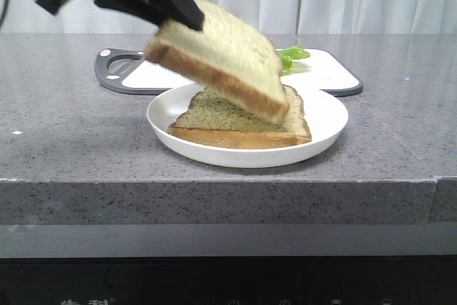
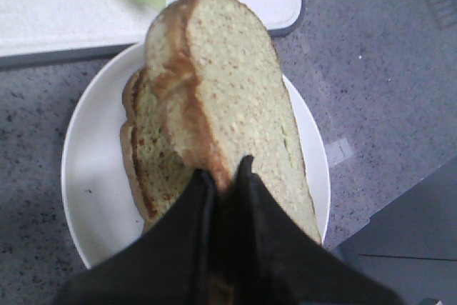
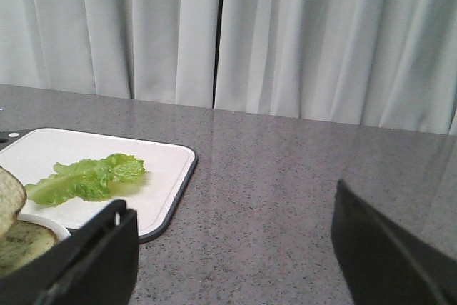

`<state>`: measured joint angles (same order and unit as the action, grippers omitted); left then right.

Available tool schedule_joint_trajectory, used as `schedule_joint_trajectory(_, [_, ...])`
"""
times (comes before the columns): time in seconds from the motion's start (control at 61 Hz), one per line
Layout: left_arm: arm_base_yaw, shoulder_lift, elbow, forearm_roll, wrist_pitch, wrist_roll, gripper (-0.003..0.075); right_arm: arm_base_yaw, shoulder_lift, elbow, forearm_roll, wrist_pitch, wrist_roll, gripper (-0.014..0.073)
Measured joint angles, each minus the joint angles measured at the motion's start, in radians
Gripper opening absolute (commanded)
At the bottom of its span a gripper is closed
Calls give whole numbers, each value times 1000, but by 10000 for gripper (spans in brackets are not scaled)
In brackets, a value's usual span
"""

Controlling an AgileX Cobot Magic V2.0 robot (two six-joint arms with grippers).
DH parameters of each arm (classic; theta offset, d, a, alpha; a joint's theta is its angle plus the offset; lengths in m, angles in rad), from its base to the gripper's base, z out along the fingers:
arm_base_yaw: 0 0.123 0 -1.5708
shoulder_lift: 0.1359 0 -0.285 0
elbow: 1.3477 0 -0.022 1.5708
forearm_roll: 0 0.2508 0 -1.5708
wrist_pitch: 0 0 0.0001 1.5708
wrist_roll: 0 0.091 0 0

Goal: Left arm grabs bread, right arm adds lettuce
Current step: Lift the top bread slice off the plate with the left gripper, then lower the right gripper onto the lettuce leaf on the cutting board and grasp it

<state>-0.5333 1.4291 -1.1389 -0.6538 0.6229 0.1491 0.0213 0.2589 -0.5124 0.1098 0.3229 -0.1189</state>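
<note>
Start at the left of the front view: your left gripper (image 1: pixel 187 18) comes in from the upper left and is clamped on 1 corner of the bread (image 1: pixel 223 58), holding the slice tilted in the air, its low end hanging just over the second slice (image 1: pixel 239 121), which lies flat on the white plate (image 1: pixel 166 108). The left wrist view confirms the grip, with both black fingers (image 2: pixel 187 208) pinched onto the edge of the lifted slice and the plate directly beneath. So the step in hand looks like the bread lift: the top slice is up, which uncovers most of the lower slice for a filling. Moving right and back, the white cutting board (image 1: pixel 332 76) sits behind the plate on the grey countertop (image 1: pixel 64 126), and the lettuce (image 1: pixel 291 56) rests on it, untouched, partly hidden behind the raised bread. Your right gripper (image 3: pixel 228 248) does not show in the front view; in its own wrist view its fingers stand wide apart with nothing between them, and the lettuce lies well off toward the board. Next, I judge, you need to bring the right arm over the board, close on the leaf, and carry it onto the lower slice while the left arm holds the bread clear.
</note>
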Motion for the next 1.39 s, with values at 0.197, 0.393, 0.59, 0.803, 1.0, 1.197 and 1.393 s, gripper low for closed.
schedule_joint_trajectory(0.197, [48, -126, 18, 37, 40, 0, -19, 0, 0, 0, 0, 0, 0, 575])
schedule_joint_trajectory(0.393, [148, -271, 126, 66, 62, 0, -19, 0, 0, 0, 0, 0, 0, 575])
schedule_joint_trajectory(0.59, [280, -415, 226, 111, 104, 0, -19, 0, 0, 0, 0, 0, 0, 575])
schedule_joint_trajectory(0.803, [397, -507, 272, 135, 166, 0, -19, 0, 21, 0, 0, 2, 0, 575])
schedule_joint_trajectory(1.0, [407, -513, 272, 135, 172, 0, -19, 0, 216, -58, 0, 28, -3, 571])
schedule_joint_trajectory(1.197, [407, -513, 272, 135, 174, 0, -19, 66, 497, -204, -1, 81, -58, 571])
schedule_joint_trajectory(1.393, [407, -513, 272, 135, 174, 0, -19, 165, 813, -436, -1, 190, -126, 571])
